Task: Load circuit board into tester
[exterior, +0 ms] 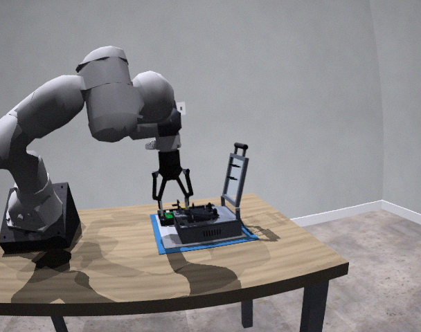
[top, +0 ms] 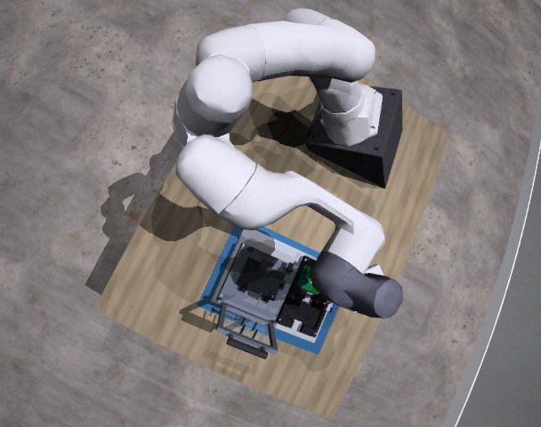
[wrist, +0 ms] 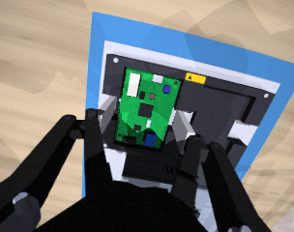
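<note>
The green circuit board (top: 308, 286) (exterior: 169, 215) (wrist: 158, 116) lies component side up in the left pocket of the black tray (top: 302, 313) (wrist: 113, 73). Its long white connector (wrist: 133, 84) is at the board's upper left in the wrist view. My gripper (exterior: 173, 209) (wrist: 144, 111) points down with its fingers open, one on each long side of the board, with small gaps visible. In the top view the arm hides the gripper. The tester (top: 227, 294) (exterior: 208, 234) stands beside the tray, and its lid (top: 274, 337) (exterior: 244, 171) stands open. Its pins and lone black post cannot be told apart clearly.
The tray's other pocket (wrist: 215, 116) holds no board. A yellow warning label (wrist: 195, 78) is on the tray. Tray and tester stand on a white and blue mat (top: 215, 282) (exterior: 156, 232) (wrist: 137, 35). The raised lid is at the tester's side away from the robot base (exterior: 35, 237).
</note>
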